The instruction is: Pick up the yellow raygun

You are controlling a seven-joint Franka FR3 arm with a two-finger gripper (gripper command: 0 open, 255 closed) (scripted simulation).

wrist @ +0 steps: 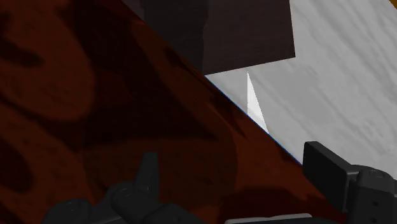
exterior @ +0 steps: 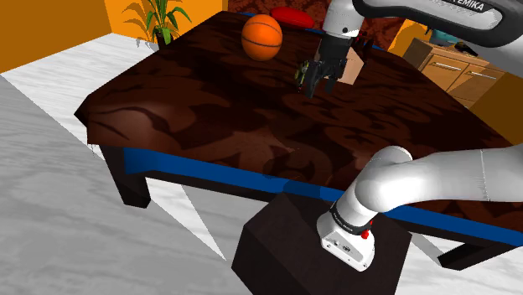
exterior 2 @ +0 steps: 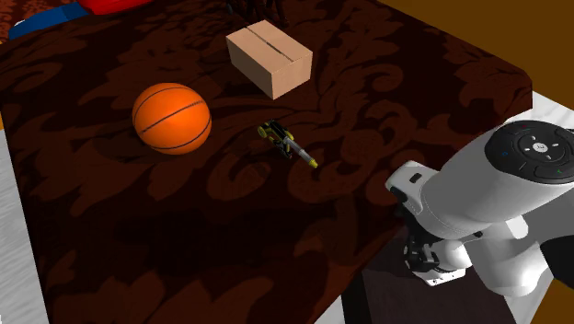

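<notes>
Shoulder view: fingers hang over desk. Raygun lies just beside fingertips, on basketball side; height gap unclear.
Second exterior view: raygun flat on desk, long axis diagonal, yellow tip toward arm base.
Wrist view: fingers wide apart, empty.
Risk: if you close along long axis, raygun skids.

The cardboard box is shown just beside the gripper, on the side turned away from the basketball, which is set well apart on the opposite side. From the gripper toward the stand, bare patterned tabletop lies open to the table's edge. The gap between the parted fingers opens onto bare tabletop, and the raygun is ringed by bare table, with cardboard box and basketball both apart from it.
</notes>
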